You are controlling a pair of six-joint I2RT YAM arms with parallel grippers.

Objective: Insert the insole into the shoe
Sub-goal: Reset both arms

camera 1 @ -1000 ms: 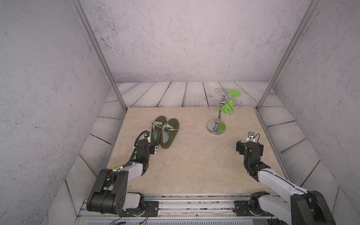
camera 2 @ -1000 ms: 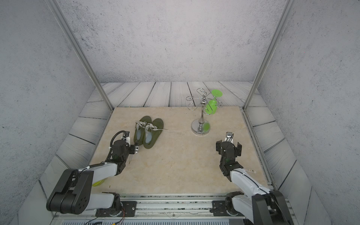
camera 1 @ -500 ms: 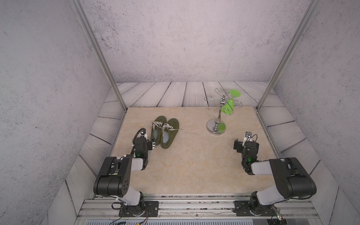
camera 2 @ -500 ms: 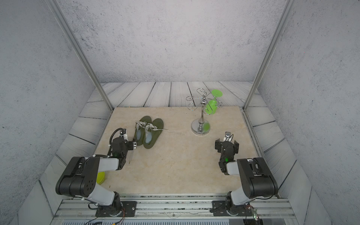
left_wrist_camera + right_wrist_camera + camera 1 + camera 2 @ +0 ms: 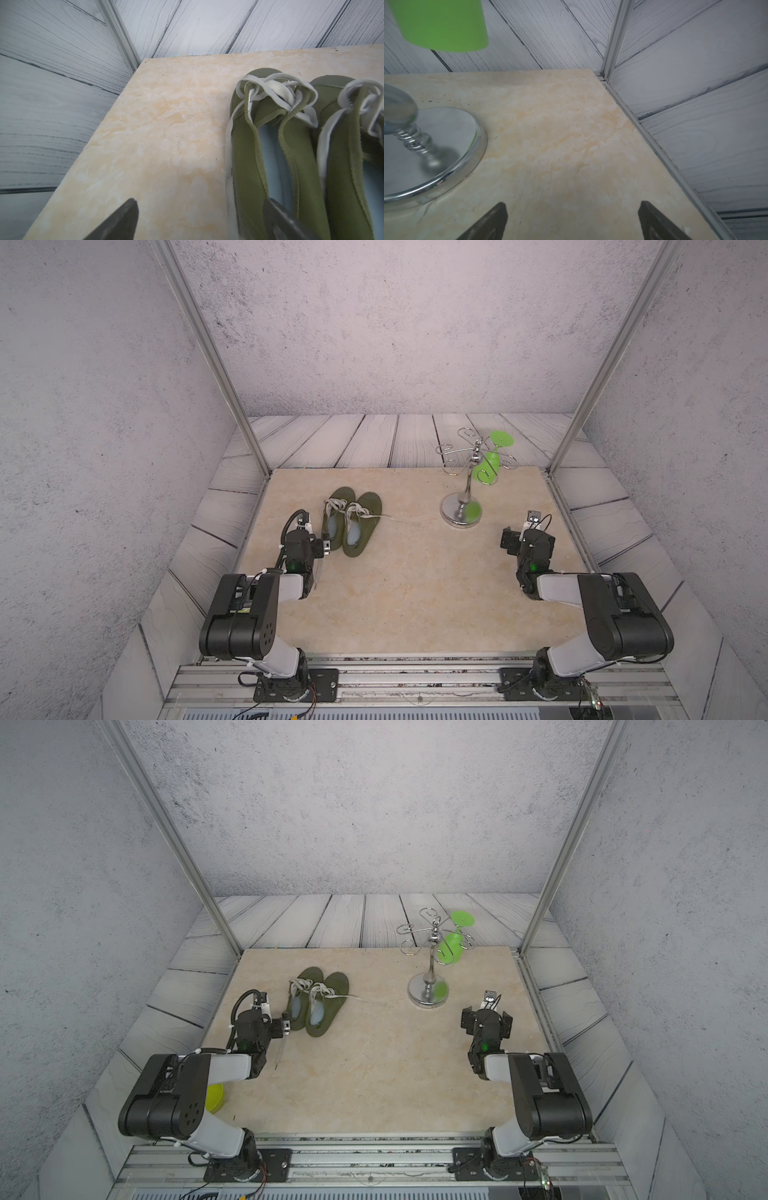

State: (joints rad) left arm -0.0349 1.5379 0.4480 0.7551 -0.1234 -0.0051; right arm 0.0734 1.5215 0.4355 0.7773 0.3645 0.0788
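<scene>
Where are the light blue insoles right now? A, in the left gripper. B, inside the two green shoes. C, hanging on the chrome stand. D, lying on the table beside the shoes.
B: in both top views a light blue insole shows through the opening of each olive-green lace-up shoe, and the left gripper is open and empty.

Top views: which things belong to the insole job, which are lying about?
Job: left olive shoe; right olive shoe; pale blue insole inside each.
Lying about: chrome stand; green cup hanging on it; yellow object, mostly hidden.
</scene>
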